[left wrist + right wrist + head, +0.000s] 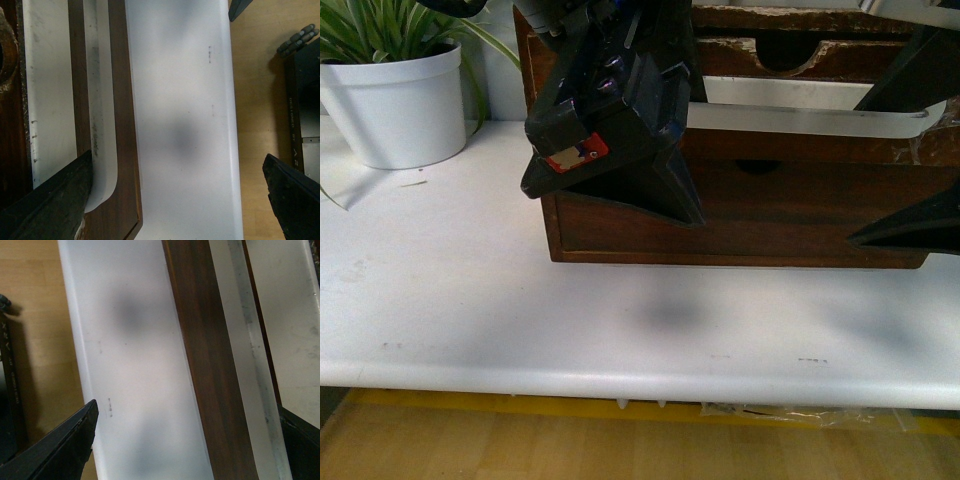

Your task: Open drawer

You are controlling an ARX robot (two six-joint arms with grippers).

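The drawer [775, 57] is below a dark brown wooden front with a chipped top edge and a semicircular notch, high in a wooden box. Its long white handle [810, 120] runs across its front. My left gripper [610, 195] is open in front of the box's left end; in the left wrist view [170, 200] one finger [45, 205] lies by the handle's end [102, 100]. My right gripper [918, 150] is open at the right end, jaws spanning the handle [250, 355] and the wood [210, 365] in the right wrist view [180, 445].
The box stands on a white table [620, 320], with a plain dark drawer front [790, 215] below the handle. A white pot with a green plant [395, 100] stands at the back left. The table's front edge [620, 385] drops to a wooden floor.
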